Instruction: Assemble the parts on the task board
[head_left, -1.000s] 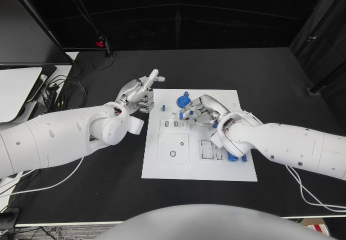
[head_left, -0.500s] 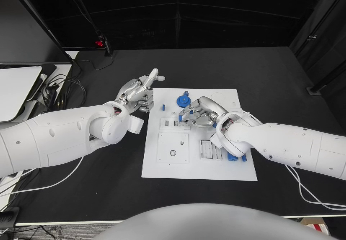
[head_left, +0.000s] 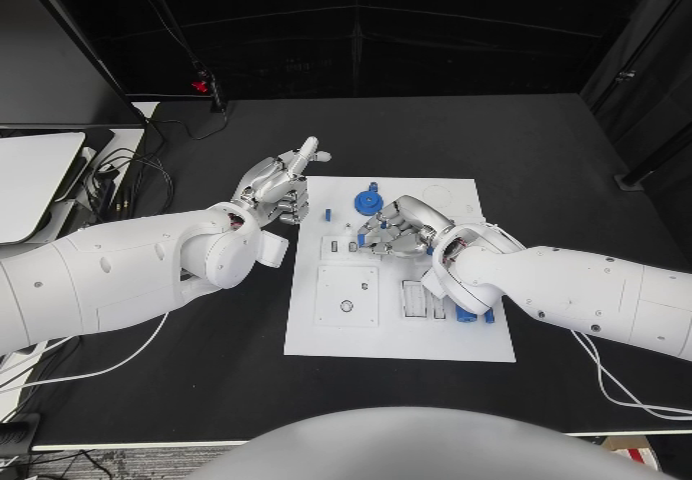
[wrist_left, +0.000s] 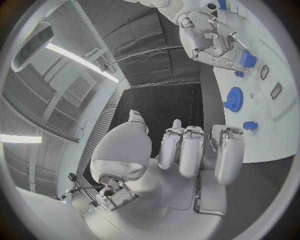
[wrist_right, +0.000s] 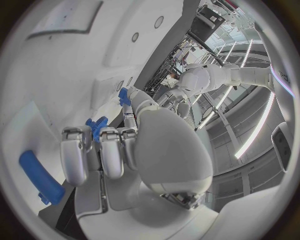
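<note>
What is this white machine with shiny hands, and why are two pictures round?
It's a robot with two white arms. The square picture looks down from its head at a black table. The round pictures come from cameras at its wrists. On the table lies a white task board with small blue parts, like a blue gear. The right robot hand reaches over the board near the gear; whether it holds a part, I cannot tell. The left robot hand hovers beside the board, holding nothing.

The task board (head_left: 398, 335) is lying mid-table (head_left: 173, 400). The left hand (head_left: 277, 186) is hovering just off its left far corner, while the right hand (head_left: 395, 228) is sitting over its far half, beside the gear (head_left: 368, 204) (another part (head_left: 464, 313) is lying near the right edge).
</note>
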